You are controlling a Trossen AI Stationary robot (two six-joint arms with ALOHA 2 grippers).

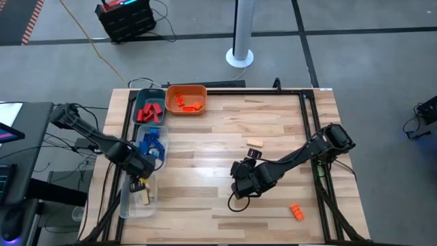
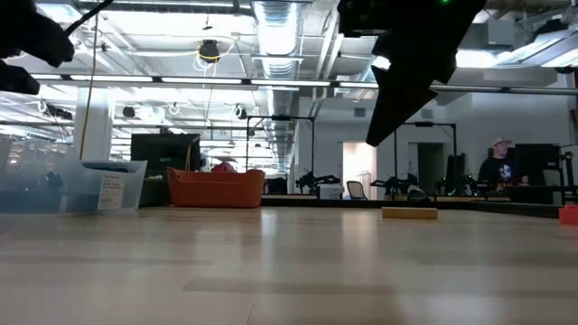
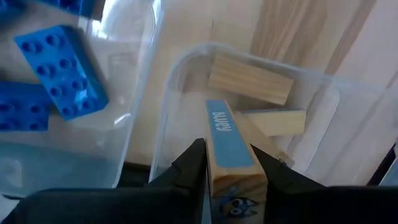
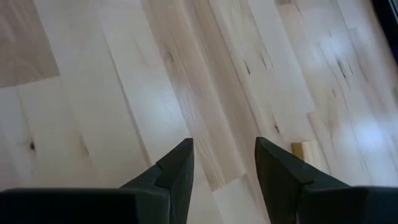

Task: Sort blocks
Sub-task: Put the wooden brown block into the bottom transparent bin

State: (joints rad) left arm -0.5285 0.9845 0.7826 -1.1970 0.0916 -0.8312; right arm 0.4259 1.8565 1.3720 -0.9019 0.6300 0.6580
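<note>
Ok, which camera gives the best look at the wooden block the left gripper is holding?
The left wrist view: the wooden block with its blue label fills the frame between the left gripper's fingers, above the clear tray. The high view shows only a speck; the other views miss it.

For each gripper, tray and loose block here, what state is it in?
left gripper: shut on a wooden block, above the clear tray
right gripper: open, empty, above bare table
teal tray: holds red blocks
orange tray: holds orange blocks
tan block: loose on table
orange block: loose on table
</note>
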